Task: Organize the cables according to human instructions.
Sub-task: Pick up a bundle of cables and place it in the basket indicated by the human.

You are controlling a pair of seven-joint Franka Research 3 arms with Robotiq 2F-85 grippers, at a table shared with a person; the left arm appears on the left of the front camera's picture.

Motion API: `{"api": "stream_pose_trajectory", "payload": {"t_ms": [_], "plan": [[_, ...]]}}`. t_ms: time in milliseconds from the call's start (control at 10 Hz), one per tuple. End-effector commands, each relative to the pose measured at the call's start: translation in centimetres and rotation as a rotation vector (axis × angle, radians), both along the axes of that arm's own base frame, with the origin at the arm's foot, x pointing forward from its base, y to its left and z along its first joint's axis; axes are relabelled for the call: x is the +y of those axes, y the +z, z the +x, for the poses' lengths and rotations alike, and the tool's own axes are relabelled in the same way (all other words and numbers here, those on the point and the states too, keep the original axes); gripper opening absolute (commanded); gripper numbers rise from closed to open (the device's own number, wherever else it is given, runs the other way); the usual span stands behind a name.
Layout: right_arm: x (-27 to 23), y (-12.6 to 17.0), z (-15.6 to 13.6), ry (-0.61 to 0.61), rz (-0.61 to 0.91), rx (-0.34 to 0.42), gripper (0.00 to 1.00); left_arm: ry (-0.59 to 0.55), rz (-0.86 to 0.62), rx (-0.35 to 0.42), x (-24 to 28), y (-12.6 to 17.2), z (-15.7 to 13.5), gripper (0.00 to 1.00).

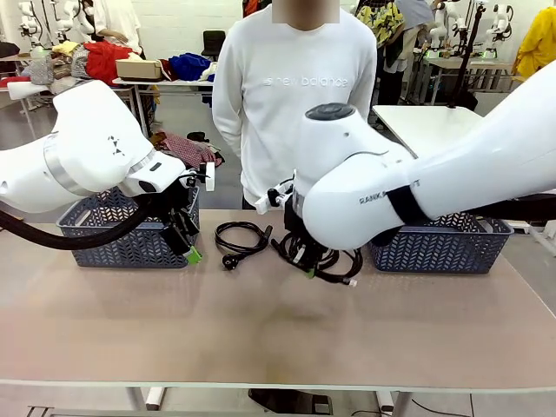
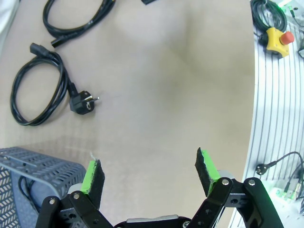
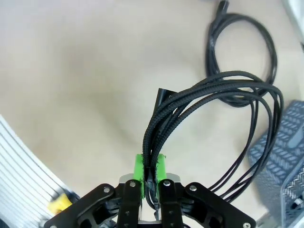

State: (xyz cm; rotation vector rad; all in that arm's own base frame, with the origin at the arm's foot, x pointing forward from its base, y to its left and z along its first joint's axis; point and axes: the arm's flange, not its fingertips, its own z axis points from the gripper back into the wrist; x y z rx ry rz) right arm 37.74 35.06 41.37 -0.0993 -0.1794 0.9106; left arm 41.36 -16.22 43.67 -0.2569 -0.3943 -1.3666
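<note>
Here, right tool (image 3: pixel 149 165) clamps cable (image 3: pixel 164 111) beside right basket (image 1: pixel 439 248).

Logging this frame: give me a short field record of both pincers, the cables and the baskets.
left pincer: open, empty, above the table beside the left basket
right pincer: shut on the braided cable, strands bunched in its grip
plugged cable: coiled on the table between the baskets, untouched
left basket: one black cord inside
right basket: contents cannot be told
person: standing at the far side
</note>
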Motion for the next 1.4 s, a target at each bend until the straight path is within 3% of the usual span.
{"api": "stream_pose_trajectory", "payload": {"t_ms": [0,100,300,700,1300], "plan": [[-3.0,2.8,0.9,0.167,-0.026,-0.036,0.00,0.014,-0.011,-0.003,0.2,0.0,-0.1,1.00],[-4.2,4.1,1.8,0.249,-0.090,-0.061,0.00,0.014,-0.011,-0.003,0.2,0.0,-0.1,1.00],[-6.6,6.2,3.7,0.294,-0.166,-0.082,0.00,0.014,-0.011,-0.003,0.2,0.0,-0.1,1.00],[-10.7,8.5,8.4,0.350,-0.186,-0.067,0.00,0.014,-0.011,-0.003,0.2,0.0,-0.1,1.00],[-10.6,8.0,7.3,0.325,-0.172,-0.073,0.00,0.014,-0.011,-0.003,0.2,0.0,-0.1,1.00]]}}
